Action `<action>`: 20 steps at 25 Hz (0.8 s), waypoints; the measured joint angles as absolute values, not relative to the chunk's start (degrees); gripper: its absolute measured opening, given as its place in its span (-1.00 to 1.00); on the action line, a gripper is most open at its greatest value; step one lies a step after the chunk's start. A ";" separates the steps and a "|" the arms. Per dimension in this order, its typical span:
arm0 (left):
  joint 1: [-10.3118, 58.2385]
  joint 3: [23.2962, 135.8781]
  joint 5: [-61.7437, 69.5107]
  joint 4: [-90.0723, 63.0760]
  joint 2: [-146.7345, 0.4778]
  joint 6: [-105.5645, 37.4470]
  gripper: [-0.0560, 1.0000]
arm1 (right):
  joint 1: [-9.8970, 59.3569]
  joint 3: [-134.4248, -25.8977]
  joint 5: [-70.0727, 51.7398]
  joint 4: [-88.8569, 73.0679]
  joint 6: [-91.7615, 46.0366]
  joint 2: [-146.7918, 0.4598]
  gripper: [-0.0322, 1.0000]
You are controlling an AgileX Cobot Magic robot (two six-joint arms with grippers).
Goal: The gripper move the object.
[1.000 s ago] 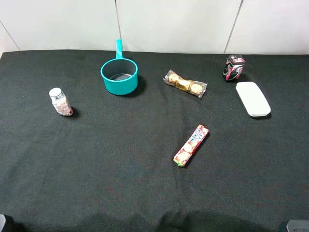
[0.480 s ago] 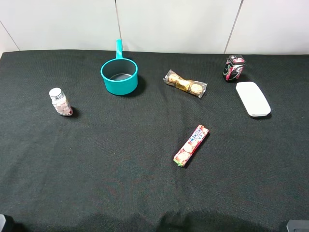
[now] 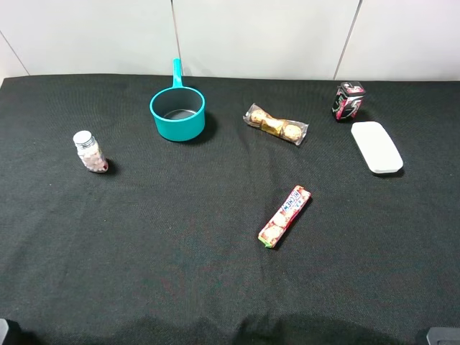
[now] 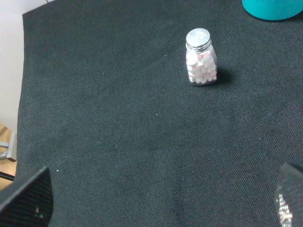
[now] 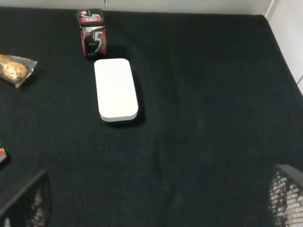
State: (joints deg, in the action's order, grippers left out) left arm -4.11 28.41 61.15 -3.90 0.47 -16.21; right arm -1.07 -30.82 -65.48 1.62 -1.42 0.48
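The white case (image 3: 376,146) is seen lying flat near the right edge of the black table (image 3: 180,251), just beside a small tin (image 3: 348,100), and the right gripper (image 5: 151,198) (jaws wide apart, holding nothing) should be brought down across its narrow sides.

The case (image 3: 376,146) lies just before the tin (image 3: 348,100), right of the chocolates (image 3: 276,124).
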 joint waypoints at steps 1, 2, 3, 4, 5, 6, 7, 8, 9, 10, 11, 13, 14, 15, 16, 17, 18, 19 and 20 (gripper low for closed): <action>-4.11 28.41 61.15 -3.90 0.47 -16.21 0.98 | -1.07 -30.82 -64.84 1.62 -1.49 0.48 0.41; -4.11 28.41 61.15 -3.90 0.47 -16.21 0.98 | -1.07 -30.82 -64.16 1.62 -1.54 0.48 0.41; -4.11 28.41 61.15 -3.90 0.47 -16.21 0.98 | -1.07 -30.78 -63.65 1.62 -1.54 0.48 0.41; -4.11 28.41 61.15 -3.90 0.47 -16.21 0.98 | -1.07 -30.78 -63.22 1.62 -1.54 0.48 0.41; -4.11 28.41 61.15 -3.90 0.47 -16.21 0.98 | -1.07 -30.78 -63.02 1.62 -1.54 0.48 0.41; -4.11 28.41 61.15 -3.90 0.47 -16.21 0.98 | -1.07 -30.71 -62.97 1.62 -1.54 0.48 0.41; -4.11 28.41 61.15 -3.90 0.47 -16.21 0.98 | -1.07 -30.71 -62.97 1.62 -1.54 0.48 0.41; -4.11 28.41 61.15 -3.90 0.47 -16.21 0.98 | -1.07 -30.71 -62.83 1.62 -1.33 0.48 0.41; -4.11 28.41 61.15 -3.90 0.47 -16.21 0.98 | -1.07 -30.65 -62.71 1.57 -0.94 0.48 0.41; -4.11 28.41 61.15 -3.90 0.47 -16.21 0.98 | -1.07 -30.44 -62.33 1.44 -0.44 0.48 0.41; -4.11 28.41 61.15 -3.90 0.47 -16.21 0.98 | -1.07 -30.20 -62.03 1.27 0.00 0.48 0.41; -4.11 28.41 61.15 -3.90 0.47 -16.21 0.98 | -1.07 -29.89 -61.40 1.15 0.44 0.48 0.41; -4.11 28.41 61.15 -3.90 0.47 -16.21 0.98 | -1.07 -29.76 -61.30 1.15 0.44 0.48 0.41; -4.11 28.41 61.15 -3.90 0.47 -16.21 0.98 | -1.07 -29.69 -61.13 1.15 0.44 0.48 0.41; -4.11 28.41 61.15 -3.90 0.47 -16.21 0.98 | -1.07 -29.49 -60.71 1.15 0.44 0.48 0.41; -4.11 28.41 61.15 -3.90 0.47 -16.21 0.98 | -1.07 -29.14 -60.01 1.21 0.44 0.48 0.41; -4.11 28.41 61.15 -3.90 0.47 -16.21 0.98 | -1.07 -28.85 -59.55 1.27 0.44 0.48 0.41; -4.11 28.41 61.15 -3.90 0.47 -16.21 0.98 | -1.07 -28.70 -59.34 1.26 0.44 0.48 0.41; -4.11 28.41 61.15 -3.90 0.47 -16.21 0.98 | -1.07 -28.56 -59.14 1.26 0.44 0.48 0.41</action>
State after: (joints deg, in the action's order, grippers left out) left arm -4.11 28.41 61.15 -3.90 0.47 -16.21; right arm -1.07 -28.56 -59.14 1.26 0.44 0.48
